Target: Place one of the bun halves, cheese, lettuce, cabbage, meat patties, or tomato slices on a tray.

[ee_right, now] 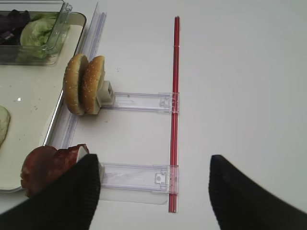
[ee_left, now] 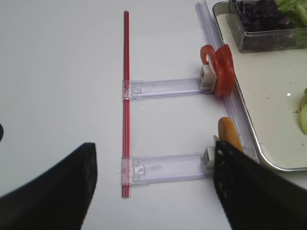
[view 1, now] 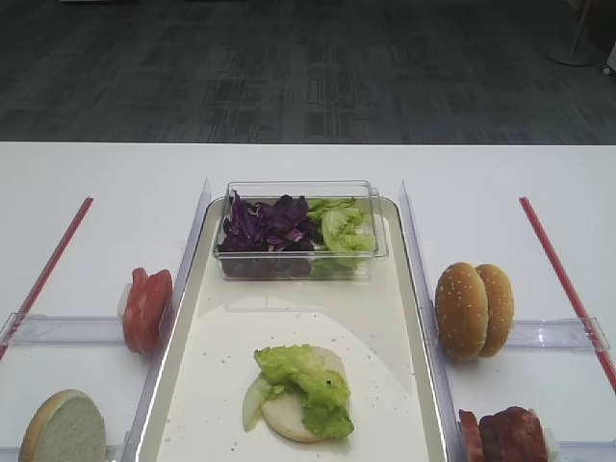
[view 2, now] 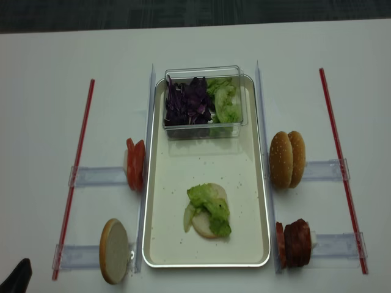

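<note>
Looking at our right gripper point(ee_right: 152, 191), jaws wide and empty; the meat patties point(ee_right: 50, 165) stand on edge just left of it; left gripper point(ee_left: 153, 187) also gapes empty.

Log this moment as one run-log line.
tray: bun half topped with lettuce | clear box: cabbage, more lettuce | left gripper: open, empty | right gripper: open, empty, beside meat patties
</note>
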`<state>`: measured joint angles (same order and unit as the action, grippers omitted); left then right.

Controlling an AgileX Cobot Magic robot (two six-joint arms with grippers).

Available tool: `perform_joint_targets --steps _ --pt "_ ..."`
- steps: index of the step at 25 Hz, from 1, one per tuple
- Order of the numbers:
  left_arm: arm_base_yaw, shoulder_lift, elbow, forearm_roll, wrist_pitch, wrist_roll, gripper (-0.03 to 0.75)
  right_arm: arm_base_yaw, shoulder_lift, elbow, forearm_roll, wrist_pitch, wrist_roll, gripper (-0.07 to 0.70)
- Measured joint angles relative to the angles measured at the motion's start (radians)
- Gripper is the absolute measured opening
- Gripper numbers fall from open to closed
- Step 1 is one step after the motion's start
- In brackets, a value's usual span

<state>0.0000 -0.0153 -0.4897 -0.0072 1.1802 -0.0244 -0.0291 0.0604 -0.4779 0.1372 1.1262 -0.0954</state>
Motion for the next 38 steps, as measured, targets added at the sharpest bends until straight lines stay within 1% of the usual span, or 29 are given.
perform_joint_targets --steps 8,13,38 --pt "0.0 0.0 0.0 0.0 0.0 0.0 0.472 0.0 -0.004 0.0 0.0 0.001 0.002 0.508" --pt "0.0 0.0 0.0 0.0 0.0 0.0 0.472 0.0 -0.072 0.0 0.0 0.001 0.002 0.494" --pt "0.0 0.0 0.0 0.002 0.0 0.0 0.472 0.0 -0.076 0.0 0.0 0.004 0.004 0.488"
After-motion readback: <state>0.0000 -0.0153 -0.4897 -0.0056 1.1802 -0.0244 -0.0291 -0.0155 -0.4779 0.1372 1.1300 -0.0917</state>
